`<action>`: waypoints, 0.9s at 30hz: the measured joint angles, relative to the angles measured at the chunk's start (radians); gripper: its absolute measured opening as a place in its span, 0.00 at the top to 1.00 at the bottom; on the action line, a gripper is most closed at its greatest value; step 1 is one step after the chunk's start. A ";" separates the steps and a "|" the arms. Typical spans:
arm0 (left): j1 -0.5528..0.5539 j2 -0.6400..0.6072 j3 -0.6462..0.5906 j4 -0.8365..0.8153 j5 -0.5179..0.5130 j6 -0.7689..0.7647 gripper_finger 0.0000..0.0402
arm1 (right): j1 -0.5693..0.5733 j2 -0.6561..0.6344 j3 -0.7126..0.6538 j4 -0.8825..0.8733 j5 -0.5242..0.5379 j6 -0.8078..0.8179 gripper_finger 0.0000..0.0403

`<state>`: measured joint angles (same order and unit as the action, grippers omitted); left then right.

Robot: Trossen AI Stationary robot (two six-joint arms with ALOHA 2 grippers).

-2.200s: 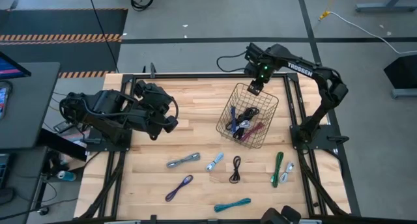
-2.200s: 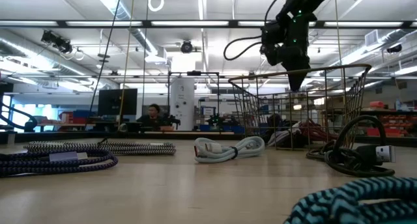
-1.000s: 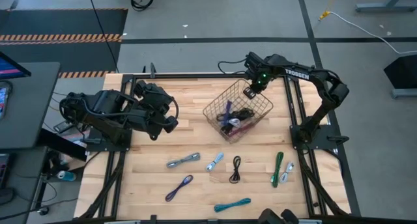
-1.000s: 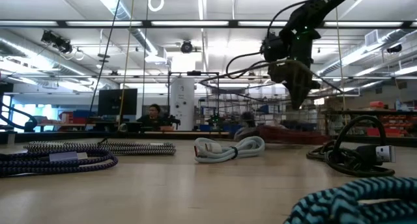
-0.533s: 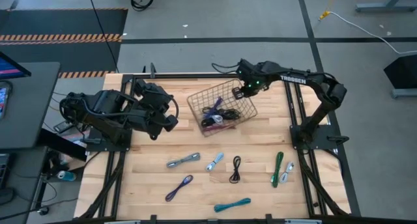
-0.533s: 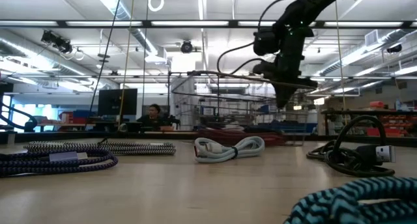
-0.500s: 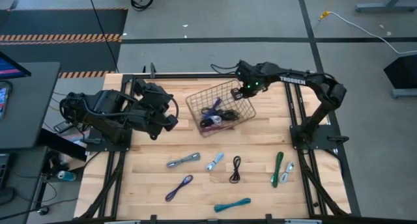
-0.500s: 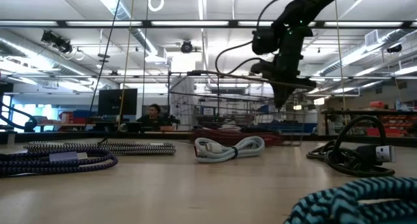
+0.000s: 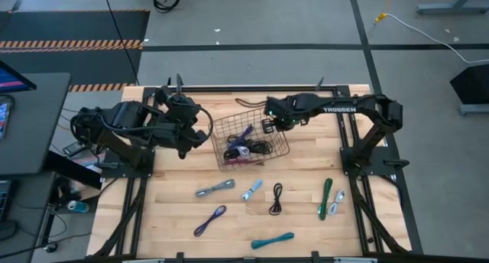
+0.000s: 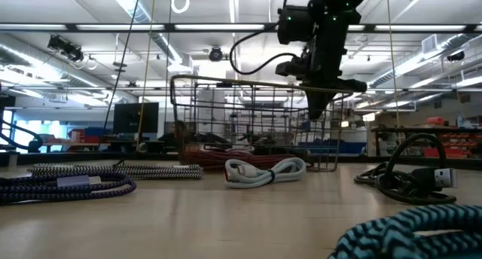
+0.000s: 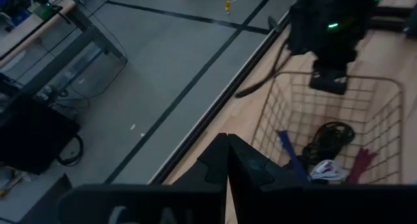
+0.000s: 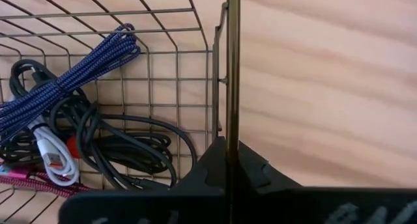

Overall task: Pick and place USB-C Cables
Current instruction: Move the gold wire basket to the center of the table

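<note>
A wire mesh basket (image 9: 248,141) sits at the far middle of the table with purple, black, white and maroon USB-C cables (image 12: 78,126) inside. My right gripper (image 9: 273,124) is shut on its right rim. My left gripper (image 9: 203,133) is shut and empty, just left of the basket and apart from it. Nearer the front, loose cables lie flat on the wood: grey-silver (image 9: 215,189), pale blue (image 9: 252,189), black (image 9: 276,198), green (image 9: 326,198), purple (image 9: 210,219) and teal (image 9: 273,239). My right gripper pinches the top rim wire (image 12: 232,87) of the basket's right wall, one finger inside the basket and one outside. The fingers (image 10: 314,108) come from above, pointing down. The basket stands upright and level; whether its bottom rests on the table I cannot tell.
The table's black frame rails (image 9: 342,118) run along the left and right edges. Bare wood lies between the basket and the row of loose cables. A person (image 10: 178,131) sits far off in the room behind.
My right gripper has carried the basket toward the table's left edge, and the basket has turned. My left arm has shifted a little toward the far edge, nearer the basket's left side, staying shut.
</note>
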<state>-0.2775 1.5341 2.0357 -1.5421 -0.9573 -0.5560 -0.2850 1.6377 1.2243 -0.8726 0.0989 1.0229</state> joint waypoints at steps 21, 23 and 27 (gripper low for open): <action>0.000 -0.003 0.000 -0.029 0.021 0.149 0.97 | 0.254 -0.001 0.001 -0.128 0.169 0.442 0.99; 0.000 -0.003 0.000 -0.029 0.022 0.150 0.97 | 0.273 -0.001 0.000 -0.134 0.181 0.475 0.99; 0.000 -0.004 0.000 -0.029 0.022 0.150 0.97 | 0.308 -0.001 0.000 -0.138 0.188 0.513 0.99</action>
<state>-0.2775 1.5303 2.0361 -1.5711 -0.9352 -0.4058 0.0227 1.6367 1.2247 -1.0107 0.2867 1.5358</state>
